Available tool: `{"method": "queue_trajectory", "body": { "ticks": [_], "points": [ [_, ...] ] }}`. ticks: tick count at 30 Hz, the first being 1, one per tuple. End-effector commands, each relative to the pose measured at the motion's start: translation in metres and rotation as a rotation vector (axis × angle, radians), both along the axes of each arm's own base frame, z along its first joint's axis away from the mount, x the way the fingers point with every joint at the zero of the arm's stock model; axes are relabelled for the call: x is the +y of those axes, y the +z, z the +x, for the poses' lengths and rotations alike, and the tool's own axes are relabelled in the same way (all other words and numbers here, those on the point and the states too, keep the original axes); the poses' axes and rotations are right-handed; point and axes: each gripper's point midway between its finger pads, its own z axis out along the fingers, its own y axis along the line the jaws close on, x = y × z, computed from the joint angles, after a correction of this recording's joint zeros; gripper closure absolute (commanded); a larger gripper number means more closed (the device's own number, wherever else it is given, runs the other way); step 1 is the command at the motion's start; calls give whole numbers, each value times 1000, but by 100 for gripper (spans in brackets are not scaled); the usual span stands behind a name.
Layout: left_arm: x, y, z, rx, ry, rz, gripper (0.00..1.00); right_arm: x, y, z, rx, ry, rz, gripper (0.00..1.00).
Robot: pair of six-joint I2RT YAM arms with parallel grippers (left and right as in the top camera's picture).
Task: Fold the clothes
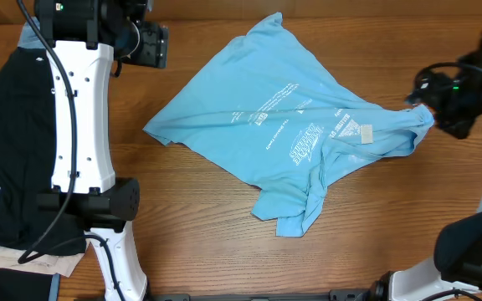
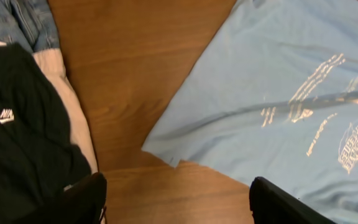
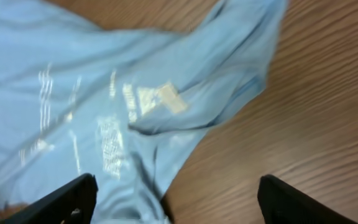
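- At the far left of the table (image 1: 182,226) lies a pile that is not part of the job: a black T-shirt (image 2: 23,143) with a small white logo, blue denim jeans (image 2: 17,18) behind it, and a pale cloth (image 2: 73,118) under its edge.
- The left hand (image 2: 178,199) hovers over bare wood, its 2 fingers spread wide and holding nothing. It is near the shirt's left corner but not touching it.
- The sky-blue T-shirt (image 1: 283,117) sits mid-table, rumpled and skewed. The white print faces up, a ridge runs across the middle, and the lower part is bunched into folds.
- The right hand (image 3: 178,199) hangs at the shirt's right tip, fingers wide apart. Cloth shows below them, and nothing is pinched.
- By my reading no fold has been made; the step in hand is laying the shirt out flat.
- The next move likely calls for the right hand alone to pinch the shirt's right part, 1 layer only, and draw outward until the ridge and bunched hem smooth out.
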Motion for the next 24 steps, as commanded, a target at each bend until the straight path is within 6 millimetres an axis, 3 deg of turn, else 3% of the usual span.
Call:
{"method": "queue_trajectory", "body": {
  "ticks": [1, 8, 12, 19, 24],
  "points": [
    [-9, -5, -4, 32, -12, -34, 22, 32, -1, -4, 19, 99, 14, 16],
    [-15, -5, -6, 42, 6, -77, 17, 93, -17, -22, 120, 258, -57, 23],
    [-15, -5, -6, 42, 6, -76, 11, 102, -40, -35, 192, 253, -112, 22],
    [-24, -7, -8, 61, -15, -125, 5, 105, -106, -58, 289, 208, -85, 23],
    [-24, -15, -9, 86, -17, -119, 3, 105, -130, -61, 286, 180, -82, 25]
  ]
}}
